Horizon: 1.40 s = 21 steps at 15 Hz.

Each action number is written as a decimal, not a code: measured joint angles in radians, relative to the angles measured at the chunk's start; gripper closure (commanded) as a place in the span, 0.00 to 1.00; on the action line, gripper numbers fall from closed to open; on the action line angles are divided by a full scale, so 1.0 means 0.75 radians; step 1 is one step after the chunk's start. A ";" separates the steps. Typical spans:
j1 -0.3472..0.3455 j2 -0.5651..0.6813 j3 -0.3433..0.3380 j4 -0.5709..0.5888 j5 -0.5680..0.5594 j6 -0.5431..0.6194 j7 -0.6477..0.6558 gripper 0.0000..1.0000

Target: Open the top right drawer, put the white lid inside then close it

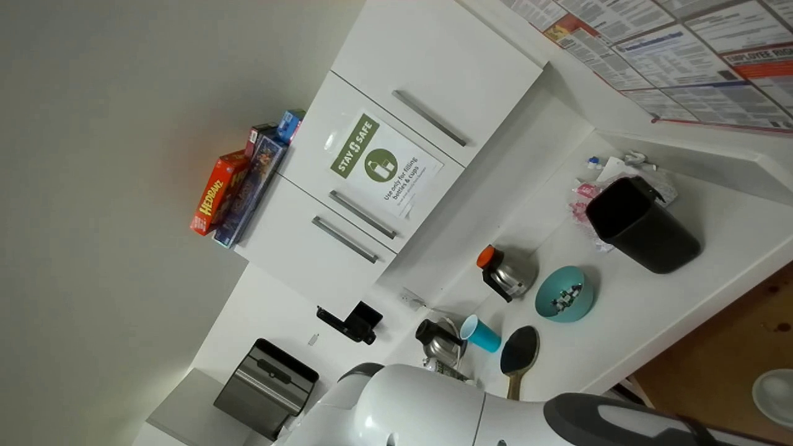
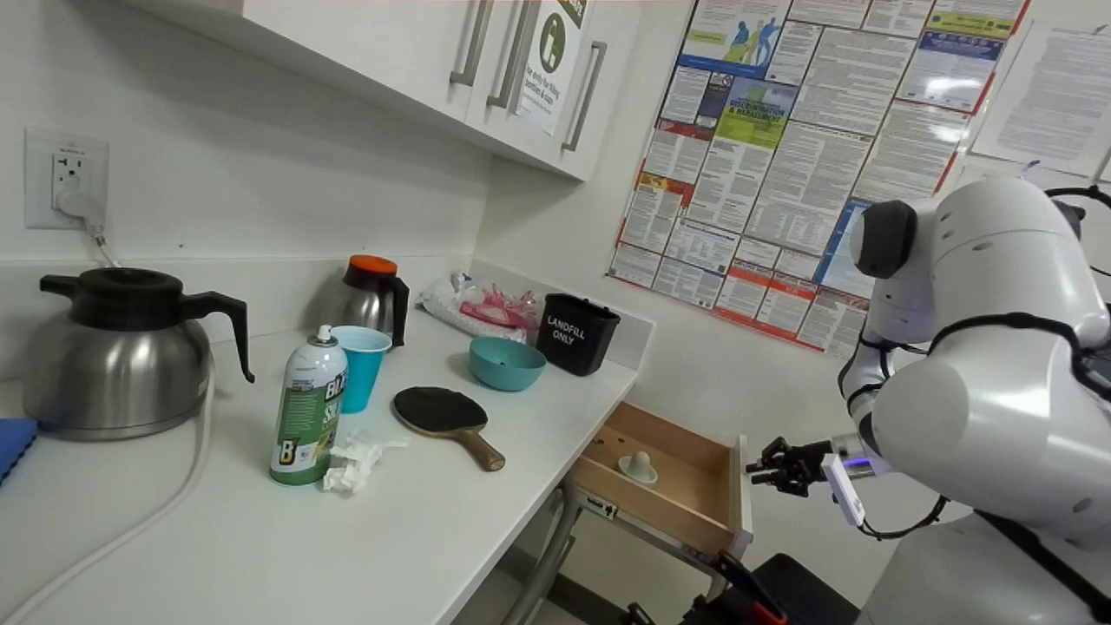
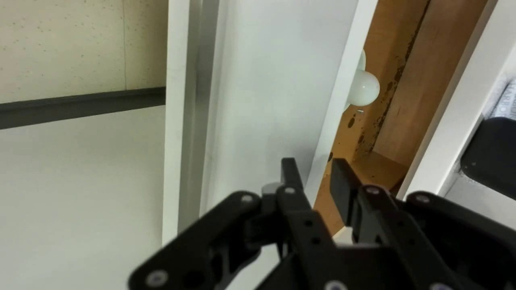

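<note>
White lid (image 2: 638, 470) sits inside the open top right drawer (image 2: 668, 514). End effector (image 3: 314, 163) parted, empty, near the drawer front (image 3: 278, 100). Risk: advancing as aimed could straddle the front's edge and jam; off-centre push may skew it.

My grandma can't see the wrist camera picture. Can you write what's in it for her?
A white-fronted drawer stands open, showing its brown inside, where a white lid is only partly in view. At the bottom, a black gripper has its jaws apart.

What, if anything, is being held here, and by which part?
Nothing is held: the gripper stands open, and the white lid lies in the drawer.
</note>
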 measured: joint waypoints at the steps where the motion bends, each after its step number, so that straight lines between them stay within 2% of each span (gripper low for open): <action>1: -0.022 0.020 0.009 0.026 0.000 -0.024 0.019 1.00; 6: -0.087 0.076 0.044 0.107 -0.020 -0.121 0.099 1.00; 12: -0.087 0.100 0.104 0.161 -0.062 -0.139 0.191 1.00; 17: -0.056 0.121 0.181 0.198 -0.046 -0.132 0.207 1.00; 21: 0.015 0.138 0.237 0.218 0.025 -0.093 0.202 1.00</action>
